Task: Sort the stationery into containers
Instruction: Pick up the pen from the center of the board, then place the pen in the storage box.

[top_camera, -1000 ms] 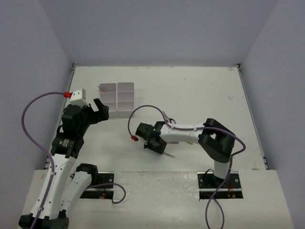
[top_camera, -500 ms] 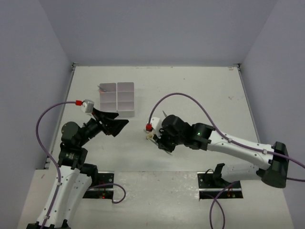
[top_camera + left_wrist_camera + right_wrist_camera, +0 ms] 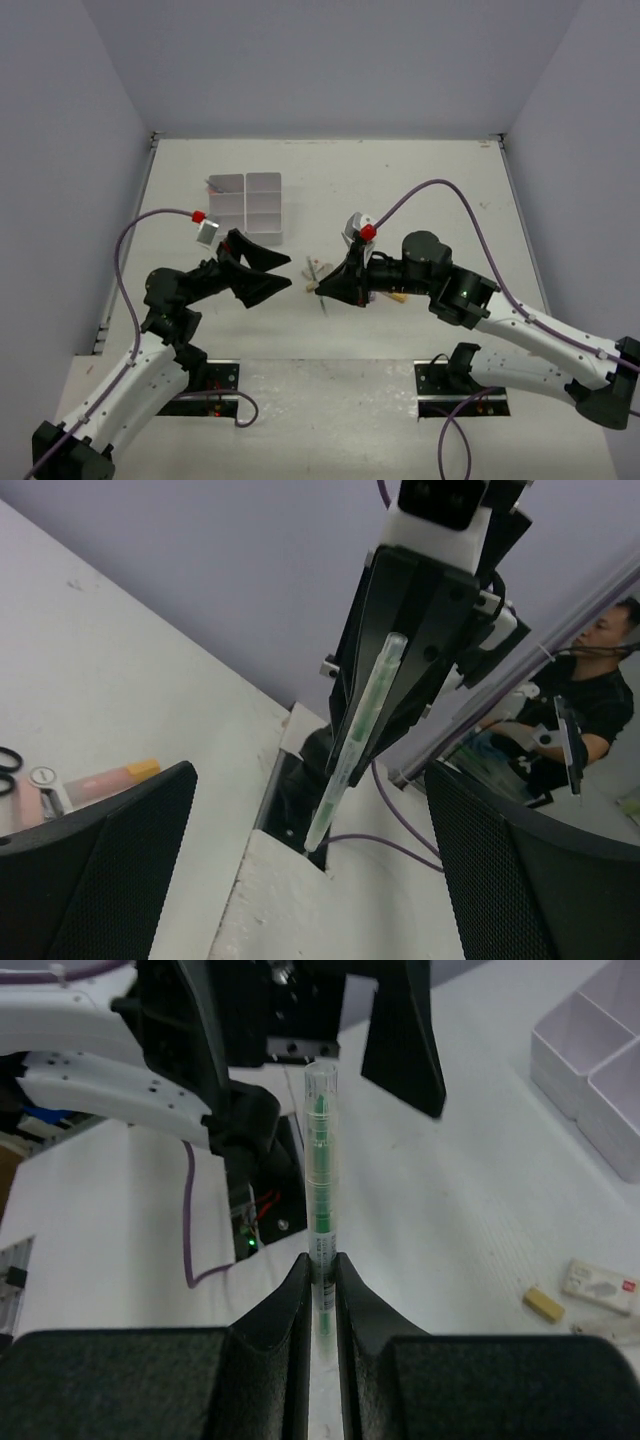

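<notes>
The right claw (image 3: pixel 320 1263) pinches a green pen (image 3: pixel 320 1160) near its middle, above the table's (image 3: pixel 420 180) middle; the left claw (image 3: pixel 284 273) gapes wide, facing it; light, stiff, probably slippery, so best gripped mid-barrel; the tray (image 3: pixel 246 200) sits far-left.

Clear pen (image 3: pixel 320 1175), green core; fingers (image 3: pixel 272 1345) black; tray block (image 3: pixel 262 183) white; table (image 3: pixel 420 190) off-white.

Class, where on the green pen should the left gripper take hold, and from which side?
Grip the green pen on its free clear-capped half, coming from the side: the right gripper pinches it near the middle, and it lies crosswise in front of the left fingers.
</notes>
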Available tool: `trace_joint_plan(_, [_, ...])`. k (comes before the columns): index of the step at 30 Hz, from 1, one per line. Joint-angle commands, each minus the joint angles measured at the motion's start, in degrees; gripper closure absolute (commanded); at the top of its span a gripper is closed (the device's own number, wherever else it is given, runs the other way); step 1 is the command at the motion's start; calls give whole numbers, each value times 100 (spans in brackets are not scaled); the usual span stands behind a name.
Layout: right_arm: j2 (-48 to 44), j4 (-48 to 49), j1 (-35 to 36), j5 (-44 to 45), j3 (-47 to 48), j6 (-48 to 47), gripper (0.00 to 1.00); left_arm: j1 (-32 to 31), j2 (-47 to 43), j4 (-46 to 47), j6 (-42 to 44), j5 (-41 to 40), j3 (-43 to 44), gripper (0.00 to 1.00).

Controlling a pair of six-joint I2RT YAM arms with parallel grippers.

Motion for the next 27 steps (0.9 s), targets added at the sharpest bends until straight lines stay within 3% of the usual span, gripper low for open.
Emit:
trace_joint_plan(1, [247,404,23,-421,269,385,100,-670,239,108,396,-726,393,7])
trace_joint_plan(4, [350,481,43,-506,206,501,100,-800,324,109,486,-898,489,20])
trace_joint_plan(11, [538,538,60,-569,304,634,100,-1090,521,274,536,-918,603,32])
trace_joint_plan(13, [698,546,90,-732,400,669,100,-1168,574,274,588,-962,627,41])
trace_joint_plan(14, [777,547,125,-742,435,678,100,-1178,609,274,597,-962,636,47])
trace_joint_plan(16, [932,718,170,-806,458,705,100,-1208,761,274,617,-894,732,83])
trace_joint_plan(17, [960,873,170,-836,414,736,100,-1230,818,239,638,-851,808,95])
trace_joint_plan(20, [692,1078,170,-351,131,790,97,-1257,839,-458,966,-1013,1192,100])
trace_joint_plan(21, [612,997,169,45,46,800,79,-1257,792,-1006,1175,-1247,1419,100])
trace_joint_plan(23, [116,657,160,1198,-150,906,2,-1257,729,-2589,1744,-2705,2085,100])
trace_joint_plan(24, [68,507,153,1317,-219,919,1,-1256,792,-3315,1893,-2902,2423,100])
trace_joint_plan(25, [-310,217,159,2285,-340,1034,1,-1250,1093,-4504,2021,-4537,2870,100])
trace_joint_plan(27, [-980,-69,154,3361,-705,1189,1,-1231,1669,-5364,2046,-6875,3592,100])
